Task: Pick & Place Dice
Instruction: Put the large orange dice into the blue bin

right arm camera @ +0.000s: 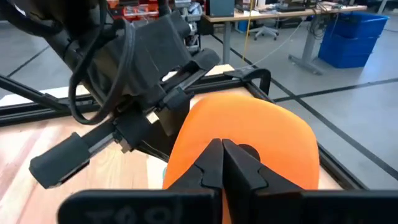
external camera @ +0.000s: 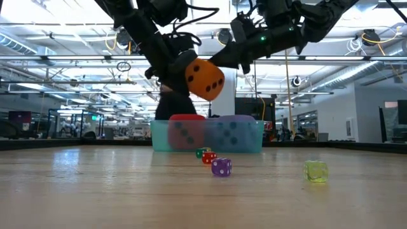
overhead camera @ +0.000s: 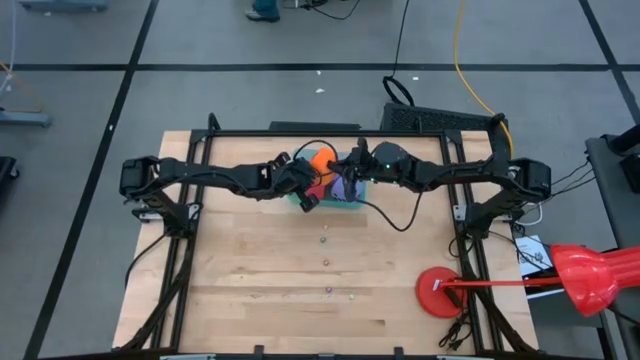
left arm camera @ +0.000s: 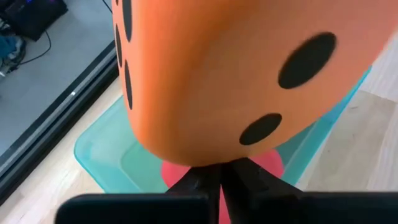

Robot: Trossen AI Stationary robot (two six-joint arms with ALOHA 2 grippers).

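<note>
An orange die (external camera: 205, 79) with dark pips hangs in the air above a teal bin (external camera: 159, 137) at the table's far middle. It also shows in the high view (overhead camera: 320, 158). A red die (external camera: 186, 130) and a purple-blue die (external camera: 232, 133) lie in the bin. My right gripper (right arm camera: 222, 163) is shut on the orange die and comes from the table's right. My left gripper (left arm camera: 219, 177) is shut just beside and below the orange die (left arm camera: 217, 74), over the bin. I cannot tell whether it touches the die. My right gripper has the orange die by the face turned toward the table's right (right arm camera: 249, 134). The fingertips (right arm camera: 208, 165) lie closed together on that soft surface and hide the place of contact. The fingers come roughly level from the right. The die is lifted clear above the bin.
Small hard dice lie on the bare wood nearer the front: a red and green pair (external camera: 206, 156), a purple one (external camera: 221, 166) and a yellow-green one (external camera: 315, 170). A red round disc (overhead camera: 440, 295) lies at the near right. The arms' black frames stand along both sides.
</note>
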